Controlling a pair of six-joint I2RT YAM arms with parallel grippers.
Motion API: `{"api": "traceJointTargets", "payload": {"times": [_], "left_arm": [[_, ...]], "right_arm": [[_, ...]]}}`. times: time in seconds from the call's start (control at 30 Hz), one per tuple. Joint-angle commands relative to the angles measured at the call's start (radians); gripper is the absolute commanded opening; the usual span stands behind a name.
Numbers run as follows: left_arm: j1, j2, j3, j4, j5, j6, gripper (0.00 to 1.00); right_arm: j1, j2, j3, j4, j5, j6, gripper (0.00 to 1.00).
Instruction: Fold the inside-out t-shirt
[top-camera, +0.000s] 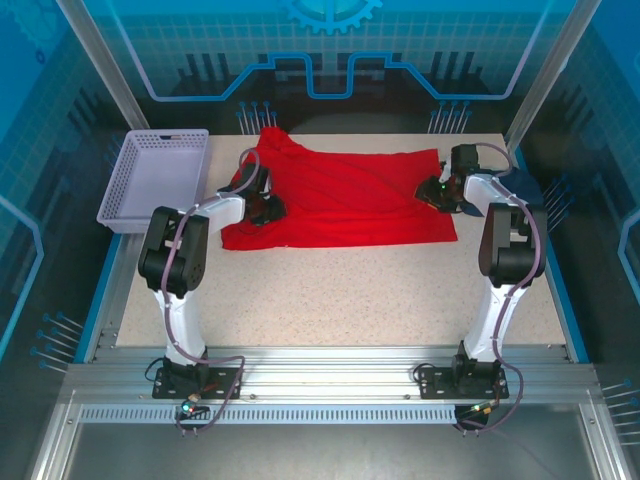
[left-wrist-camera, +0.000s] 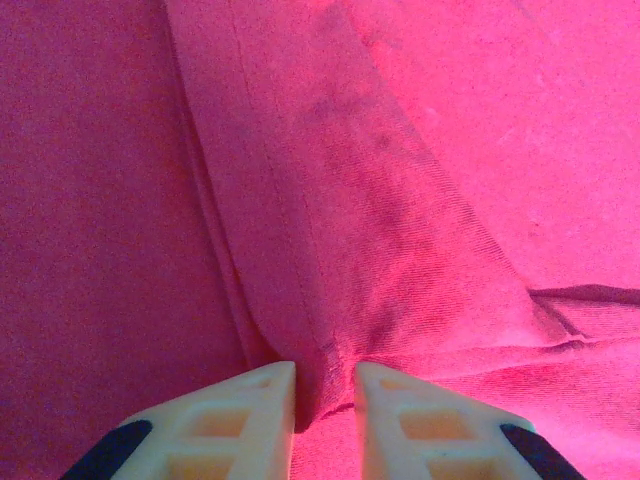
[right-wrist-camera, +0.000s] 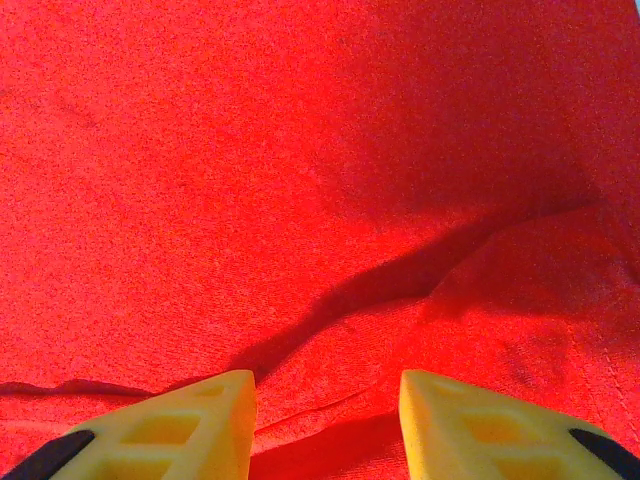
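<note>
Lifting now, you may drop the t-shirt (top-camera: 350, 195) — left gripper (left-wrist-camera: 325, 395) pinches a thin ridge, right gripper (right-wrist-camera: 327, 400) hangs unclenched.

Robot lab cell, aluminium frame (top-camera: 320, 385) (blue panels (top-camera: 330, 40))

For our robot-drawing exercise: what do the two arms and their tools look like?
The left arm and right arm have white links, black joints and looping grey-purple cables. The left tool and right tool have pale yellowish wedge fingers with rectangular cut-outs and black patches.
</note>
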Motion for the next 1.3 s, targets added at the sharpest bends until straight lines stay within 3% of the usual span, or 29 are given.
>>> {"api": "traceJointTargets", "payload": {"times": [0.0, 0.3, 0.67, 1.27], "left_arm": [[-0.005, 0.032, 0.021, -0.032, 0.004, 0.011, 0.2], [-0.004, 0.035, 0.048, -0.041, 0.005, 0.021, 0.0], [-0.004, 0.054, 0.191, -0.088, -0.018, 0.061, 0.0], [-0.031, 0.274, 0.544, -0.154, 0.021, 0.149, 0.0]], "right_arm": [[-0.012, -0.025, -0.011, 0.001, -0.019, 0.002, 0.43], [-0.014, -0.022, -0.009, -0.001, -0.018, 0.001, 0.43], [-0.015, -0.024, -0.004, -0.007, -0.015, -0.001, 0.43], [-0.015, -0.017, 0.003, -0.016, -0.012, -0.004, 0.43]]}}
